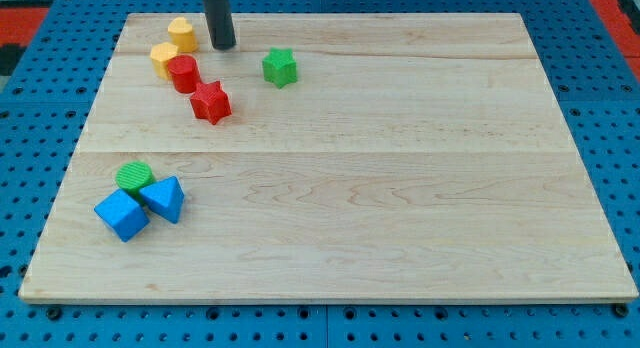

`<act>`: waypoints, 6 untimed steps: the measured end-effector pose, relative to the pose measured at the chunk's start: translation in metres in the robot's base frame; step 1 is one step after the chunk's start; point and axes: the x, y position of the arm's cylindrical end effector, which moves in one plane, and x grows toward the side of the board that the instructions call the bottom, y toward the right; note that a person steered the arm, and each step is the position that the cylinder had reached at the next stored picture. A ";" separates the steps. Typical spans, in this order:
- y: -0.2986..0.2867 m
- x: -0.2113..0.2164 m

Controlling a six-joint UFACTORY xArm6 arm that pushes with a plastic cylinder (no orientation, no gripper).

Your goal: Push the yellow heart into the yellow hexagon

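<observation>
The yellow heart (182,33) sits near the board's top left. The yellow hexagon (164,59) lies just below and left of it, touching or nearly touching. My tip (222,45) stands just to the right of the yellow heart, with a small gap between them. The rod rises out of the view's top.
A red cylinder (183,74) touches the hexagon's right side, with a red star (211,102) below it. A green star (280,67) lies right of my tip. At lower left sit a green cylinder (134,176), a blue cube (121,215) and a blue triangle (164,198). The wooden board (400,188) rests on blue pegboard.
</observation>
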 end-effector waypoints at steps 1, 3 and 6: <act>-0.006 -0.024; -0.066 0.013; -0.042 0.100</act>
